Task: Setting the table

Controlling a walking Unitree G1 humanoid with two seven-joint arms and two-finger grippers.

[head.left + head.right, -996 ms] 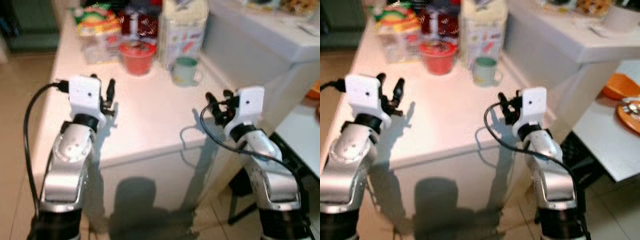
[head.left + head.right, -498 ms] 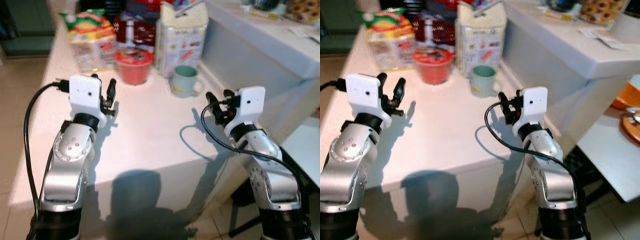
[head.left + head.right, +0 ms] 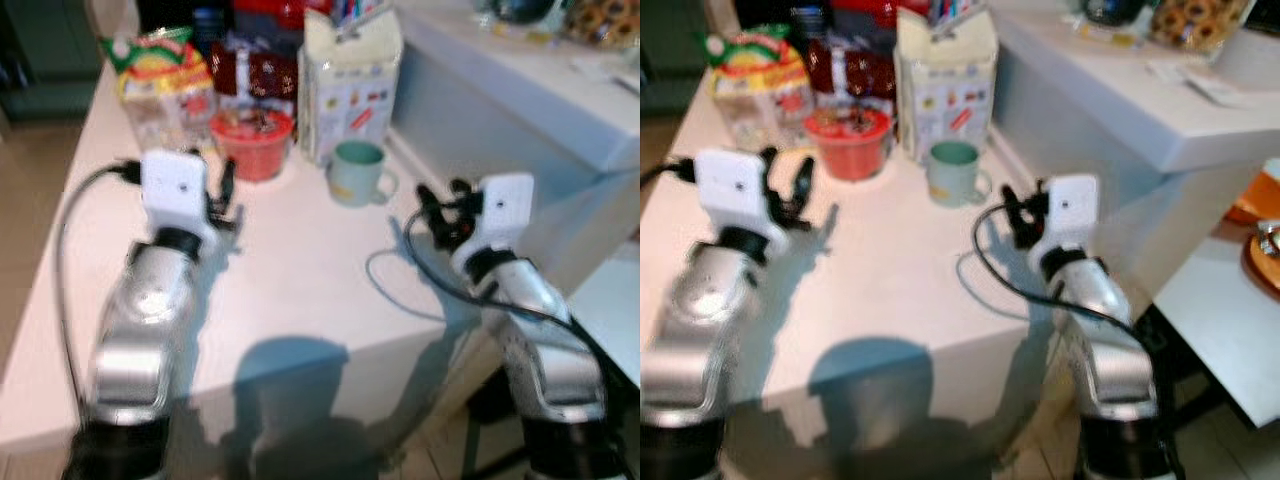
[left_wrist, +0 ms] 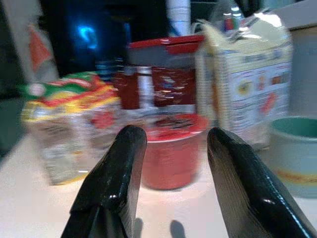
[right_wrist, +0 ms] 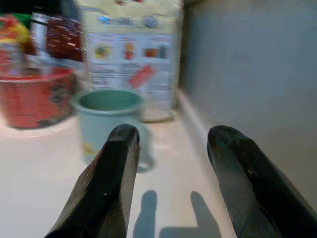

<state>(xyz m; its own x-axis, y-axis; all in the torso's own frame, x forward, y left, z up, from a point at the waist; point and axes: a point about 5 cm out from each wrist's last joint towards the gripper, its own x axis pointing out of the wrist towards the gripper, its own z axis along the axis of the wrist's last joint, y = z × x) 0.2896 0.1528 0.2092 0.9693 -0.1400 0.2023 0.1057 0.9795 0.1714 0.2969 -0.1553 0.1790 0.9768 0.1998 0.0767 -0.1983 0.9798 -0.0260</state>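
Observation:
A pale green mug (image 3: 355, 170) stands on the white table (image 3: 300, 290), in front of a cream package. A red bowl (image 3: 252, 142) with a dark print on its closed lid sits to the mug's left. My left gripper (image 3: 212, 182) hovers open over the table just short of the red bowl (image 4: 171, 156), nothing between its fingers. My right gripper (image 3: 441, 197) is also open and empty, held to the right of and a little nearer than the mug (image 5: 106, 119). Both views from the head are blurred.
Behind the bowl and mug stand a tall cream package (image 3: 350, 70), a dark red packet (image 3: 258, 72) and a clear bag with a green, red and yellow top (image 3: 160, 75). A raised grey-white counter (image 3: 520, 100) walls the table's right side. A lower table with an orange plate (image 3: 1265, 250) lies far right.
The whole picture has shifted: the camera has come closer to the table, and the mug and bowl sit lower in view. Both arms keep the same raised pose, fingers still open.

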